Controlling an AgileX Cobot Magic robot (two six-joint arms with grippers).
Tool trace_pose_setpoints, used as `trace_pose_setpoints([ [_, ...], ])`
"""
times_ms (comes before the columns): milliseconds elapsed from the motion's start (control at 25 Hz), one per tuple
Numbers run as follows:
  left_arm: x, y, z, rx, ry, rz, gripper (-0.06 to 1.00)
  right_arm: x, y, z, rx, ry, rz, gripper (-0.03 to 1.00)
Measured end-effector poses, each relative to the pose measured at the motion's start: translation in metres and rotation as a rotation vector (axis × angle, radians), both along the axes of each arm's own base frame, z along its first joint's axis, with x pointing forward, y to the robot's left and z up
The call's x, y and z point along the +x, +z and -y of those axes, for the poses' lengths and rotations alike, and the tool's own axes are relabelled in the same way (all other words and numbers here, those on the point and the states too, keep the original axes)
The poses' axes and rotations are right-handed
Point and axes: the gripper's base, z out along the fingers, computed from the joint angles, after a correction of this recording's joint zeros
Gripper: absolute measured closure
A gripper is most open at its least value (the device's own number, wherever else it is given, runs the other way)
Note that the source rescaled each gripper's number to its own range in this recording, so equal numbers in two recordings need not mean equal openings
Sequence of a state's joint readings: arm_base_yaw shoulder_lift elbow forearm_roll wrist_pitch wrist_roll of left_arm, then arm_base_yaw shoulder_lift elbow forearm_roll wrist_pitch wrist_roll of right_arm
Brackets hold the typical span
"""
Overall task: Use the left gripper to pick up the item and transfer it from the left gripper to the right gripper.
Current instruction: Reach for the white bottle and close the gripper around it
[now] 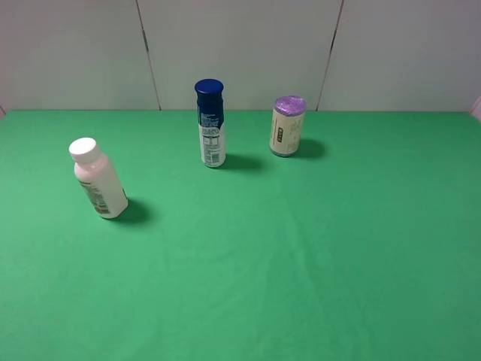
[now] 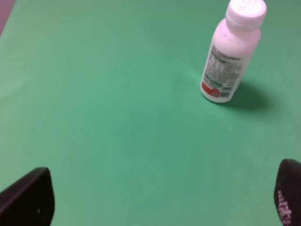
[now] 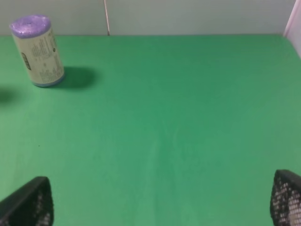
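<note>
The item, a squat white bottle (image 1: 98,179) with a white screw cap, stands upright on the green cloth at the left. In the left wrist view the bottle (image 2: 229,56) shows its small-print label with a red patch. My left gripper (image 2: 160,200) is open and empty, well short of the bottle; only its two black fingertips (image 2: 28,197) show. My right gripper (image 3: 160,200) is open and empty over bare cloth, with its fingertips (image 3: 287,197) at the frame corners. Neither arm shows in the exterior high view.
A taller blue-capped bottle (image 1: 210,123) stands at the back middle. A purple-lidded beige can (image 1: 287,125) stands to its right, also in the right wrist view (image 3: 37,52). A pale panelled wall (image 1: 240,53) bounds the back of the green cloth (image 1: 285,263).
</note>
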State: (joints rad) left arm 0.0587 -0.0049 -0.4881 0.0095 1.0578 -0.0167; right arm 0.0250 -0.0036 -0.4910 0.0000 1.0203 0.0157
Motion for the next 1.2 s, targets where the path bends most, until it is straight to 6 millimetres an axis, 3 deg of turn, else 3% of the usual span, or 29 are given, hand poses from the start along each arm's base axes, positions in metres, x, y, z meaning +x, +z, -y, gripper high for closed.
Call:
trace_pose_setpoints([
  [1200,0.0000,0.0000,0.0000,0.000,0.000,0.000,0.10,0.0000,0.0000,0.0000,0.000,0.000,0.000,-0.03],
])
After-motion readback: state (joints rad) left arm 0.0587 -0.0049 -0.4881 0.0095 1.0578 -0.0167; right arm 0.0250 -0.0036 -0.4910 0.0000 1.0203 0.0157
